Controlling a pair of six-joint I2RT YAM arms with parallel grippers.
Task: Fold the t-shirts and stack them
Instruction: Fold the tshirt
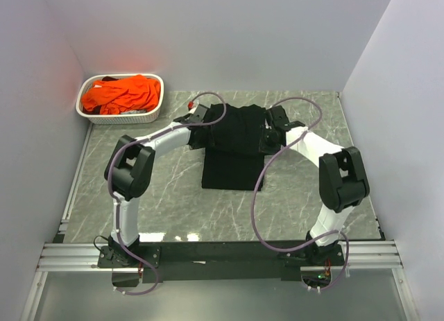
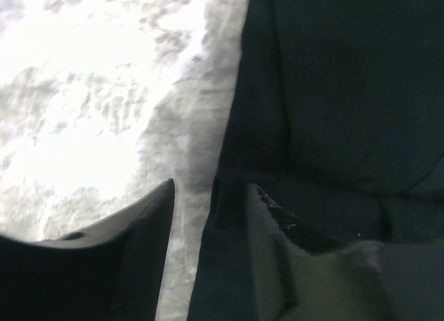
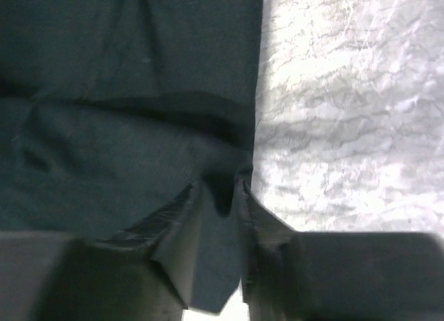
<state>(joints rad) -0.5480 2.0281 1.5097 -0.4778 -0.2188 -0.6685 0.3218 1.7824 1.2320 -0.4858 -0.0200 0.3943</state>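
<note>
**Grey marbled desk [image 1: 173, 196] with a plain black cloth t-shirt [image 1: 232, 144] between two arms**

Pale walls [image 1: 222, 30] close the desk in on three sides. In the top view the black t-shirt lies at the centre of the frame, flat and in layers.

The left pincer [image 1: 196, 118] sits at the shirt's left edge. In the left wrist view its fingers stand apart. One is over bare desk, the other over black cloth, and the shirt's edge runs up between them.

The right pincer [image 1: 270, 130] sits at the shirt's right edge. In the right wrist view it is slightly open over the black cloth, which shows between its fingers.

At the upper left of the top view a white latticed plastic basket [image 1: 118, 117] stands against the wall. It holds heaped bright orange cloth t-shirts [image 1: 121, 93], well apart from the black one.
</note>
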